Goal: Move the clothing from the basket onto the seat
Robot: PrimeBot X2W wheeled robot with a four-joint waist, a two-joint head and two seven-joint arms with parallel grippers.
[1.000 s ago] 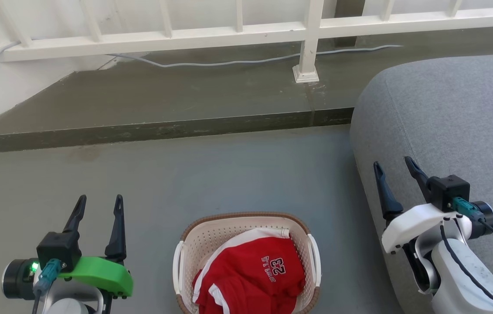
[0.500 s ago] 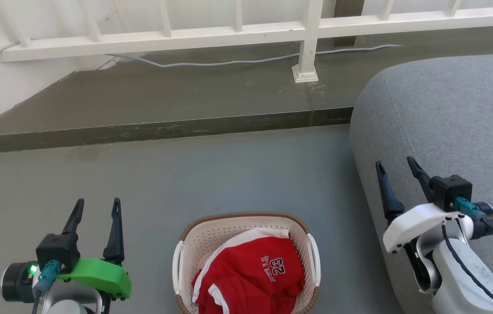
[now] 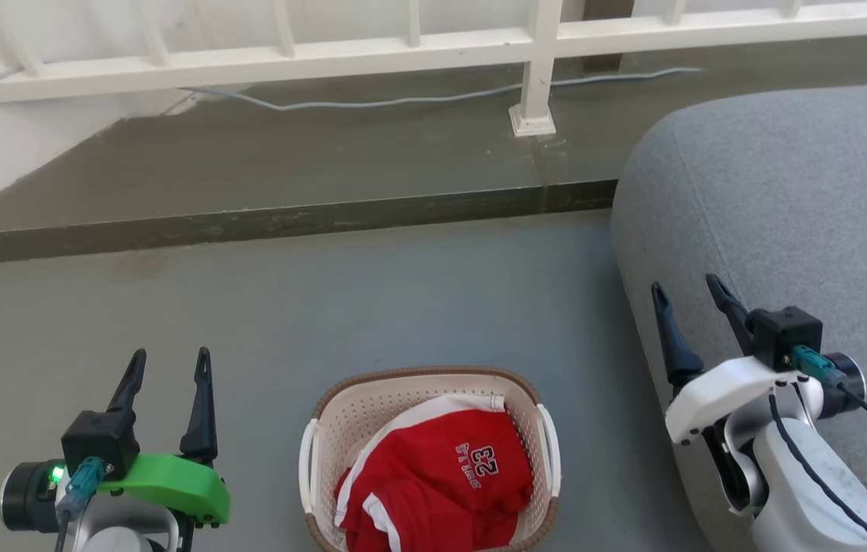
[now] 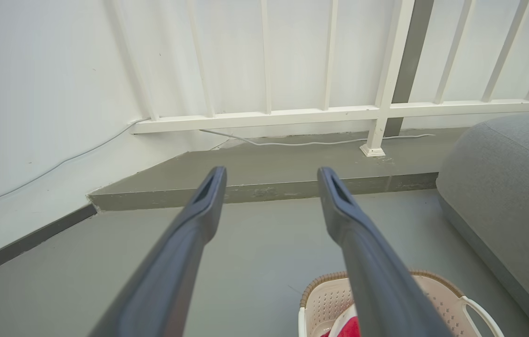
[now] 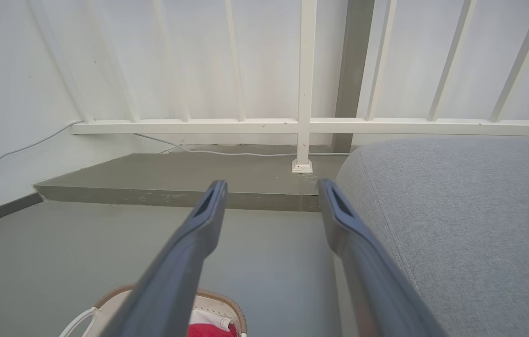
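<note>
Clothing (image 3: 433, 483): soft red fabric w/ white trim & stripes, crumpled, white-outlined black "23" facing up. It lies inside the basket (image 3: 372, 414), filling most of it. Basket is oval, cream perforated plastic w/ brown woven rim & two white side handles, and stands on the smooth grey floor (image 3: 402, 291). Seat (image 3: 786, 199) is to its right, near but apart: a big grey fabric cushion w/ rounded edges & a stitched seam.

Left tool (image 3: 172, 354) is left of the basket, over the floor, long dark fingers apart, empty. Right tool (image 3: 684, 284) is at the seat's edge, fingers apart, empty.

Behind: raised concrete step (image 3: 287, 161), white railing (image 3: 326, 57), pale cable (image 3: 402, 100).
</note>
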